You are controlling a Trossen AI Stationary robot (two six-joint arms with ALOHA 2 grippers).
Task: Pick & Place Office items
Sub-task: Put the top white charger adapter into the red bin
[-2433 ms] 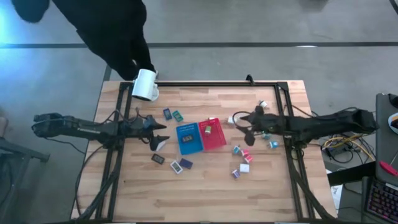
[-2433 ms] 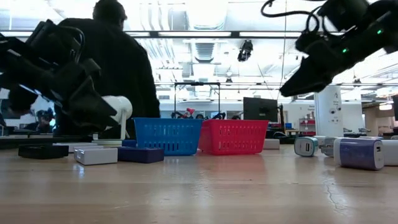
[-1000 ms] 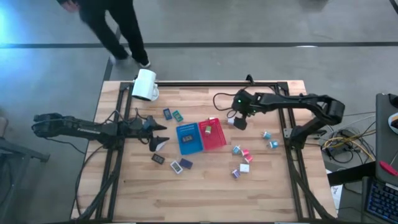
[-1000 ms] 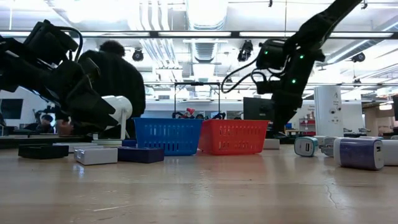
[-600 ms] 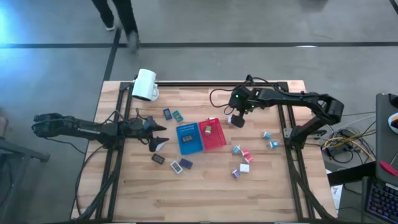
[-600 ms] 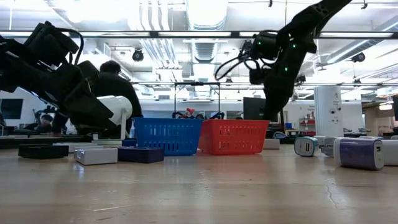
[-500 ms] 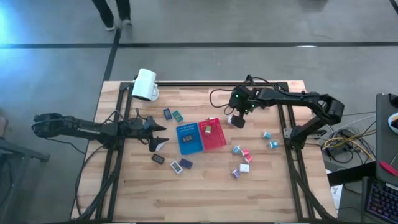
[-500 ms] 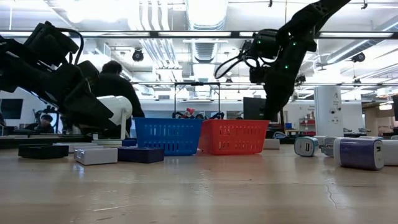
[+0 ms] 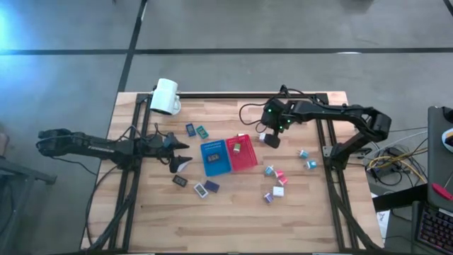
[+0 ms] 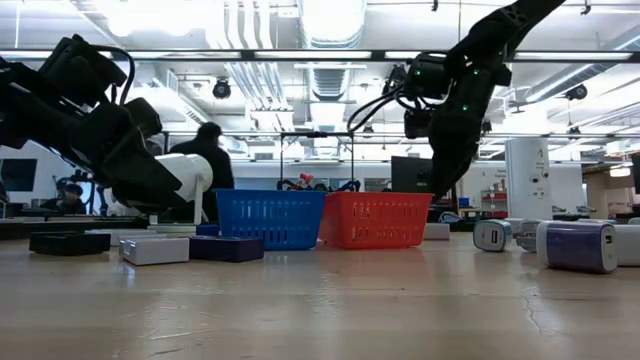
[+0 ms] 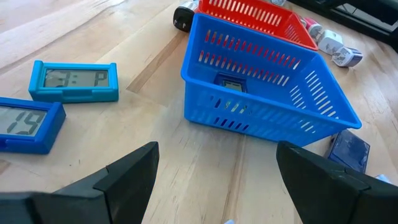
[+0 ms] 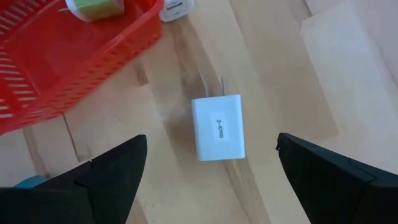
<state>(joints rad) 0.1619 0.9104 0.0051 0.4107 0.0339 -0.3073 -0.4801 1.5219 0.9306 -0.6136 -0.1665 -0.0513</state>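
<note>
Nearest us in the low view, we see a white clock (image 10: 153,249) and a dark blue one (image 10: 227,247) lying flat on the wooden table (image 9: 233,219), with a black one (image 10: 68,242) off to one side, and a purple-and-white charger (image 10: 578,246) beside a teal one (image 10: 491,235) on the other side. From above, we find more small chargers (image 9: 277,181) scattered on the table near the right arm's side. Behind the near pieces stand the blue basket (image 9: 215,157) and the red basket (image 9: 243,152), touching side by side at mid-table; a clock (image 11: 226,83) lies in the blue one and a green-and-white charger (image 12: 96,7) in the red one. Our left hand (image 9: 180,154) hovers low just beside the blue basket, its fingers spread apart and holding nothing; two blue clocks (image 11: 74,81) lie past it. Our right hand (image 9: 271,138) hangs over the table just beyond the red basket, fingers also wide apart and empty, directly above a white charger (image 12: 217,127) that lies alone on the wood. Farther back, a white mug (image 9: 165,96) sits at the table's far edge. In the room behind, we see a person (image 10: 205,160) in dark clothes.
</note>
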